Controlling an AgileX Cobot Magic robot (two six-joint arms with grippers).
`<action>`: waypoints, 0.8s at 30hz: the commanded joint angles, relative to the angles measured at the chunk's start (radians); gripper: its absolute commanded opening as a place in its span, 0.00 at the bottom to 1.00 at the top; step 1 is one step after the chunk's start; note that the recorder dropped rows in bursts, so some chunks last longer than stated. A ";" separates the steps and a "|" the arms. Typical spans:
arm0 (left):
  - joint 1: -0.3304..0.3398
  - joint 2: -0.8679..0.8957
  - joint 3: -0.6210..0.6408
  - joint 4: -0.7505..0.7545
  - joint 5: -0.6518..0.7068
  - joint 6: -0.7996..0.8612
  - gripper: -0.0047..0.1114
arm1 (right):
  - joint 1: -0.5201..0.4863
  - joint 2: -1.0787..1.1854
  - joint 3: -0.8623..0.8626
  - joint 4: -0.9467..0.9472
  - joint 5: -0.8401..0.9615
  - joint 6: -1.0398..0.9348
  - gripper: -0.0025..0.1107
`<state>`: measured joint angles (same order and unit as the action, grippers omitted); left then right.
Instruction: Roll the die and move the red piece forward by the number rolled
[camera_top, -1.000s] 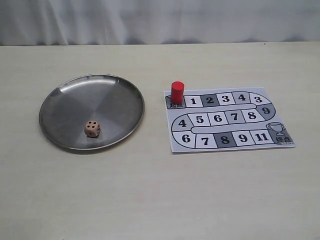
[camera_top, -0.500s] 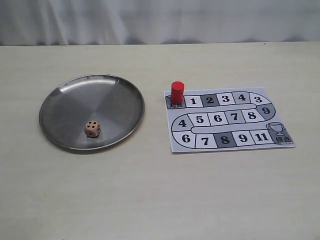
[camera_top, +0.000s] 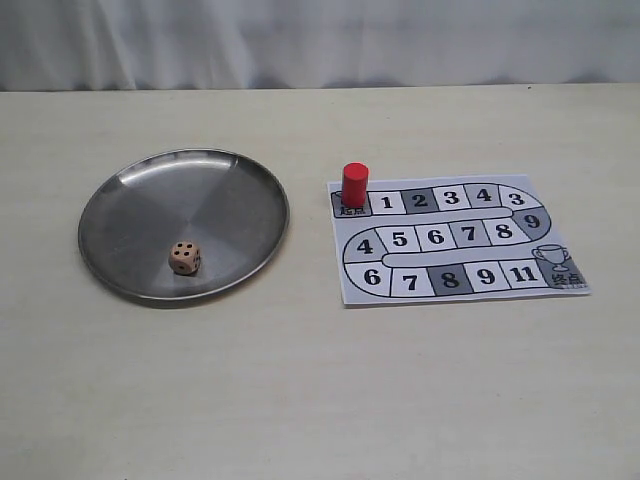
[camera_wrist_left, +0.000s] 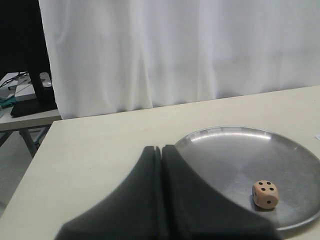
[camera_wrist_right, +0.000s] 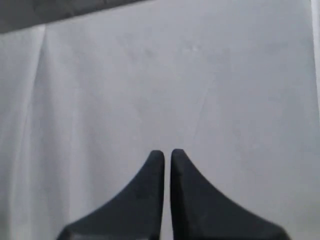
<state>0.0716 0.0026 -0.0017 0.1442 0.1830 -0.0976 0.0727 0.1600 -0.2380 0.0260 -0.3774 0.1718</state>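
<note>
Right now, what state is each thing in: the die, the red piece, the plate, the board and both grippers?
die: at rest in the metal plate, what looks like four pips on top
red piece: upright on the board's start square
metal plate: flat on the table, holding only the die
board: lying flat, apart from the plate
left gripper: shut, empty
right gripper: shut, empty

On the board, the red piece hides part of the dark square's print; that print and the characters beneath the trophy are too small to read.
</note>
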 joint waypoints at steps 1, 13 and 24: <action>0.003 -0.003 0.002 0.000 -0.009 -0.001 0.04 | -0.005 0.263 -0.124 -0.026 0.236 0.001 0.06; 0.003 -0.003 0.002 0.000 -0.009 -0.001 0.04 | 0.194 1.120 -0.373 -0.043 0.257 0.001 0.06; 0.003 -0.003 0.002 0.000 -0.009 -0.001 0.04 | 0.562 1.655 -0.838 -0.102 0.458 -0.009 0.09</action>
<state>0.0716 0.0026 -0.0017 0.1442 0.1830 -0.0976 0.5654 1.7208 -0.9715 -0.0532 0.0000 0.1718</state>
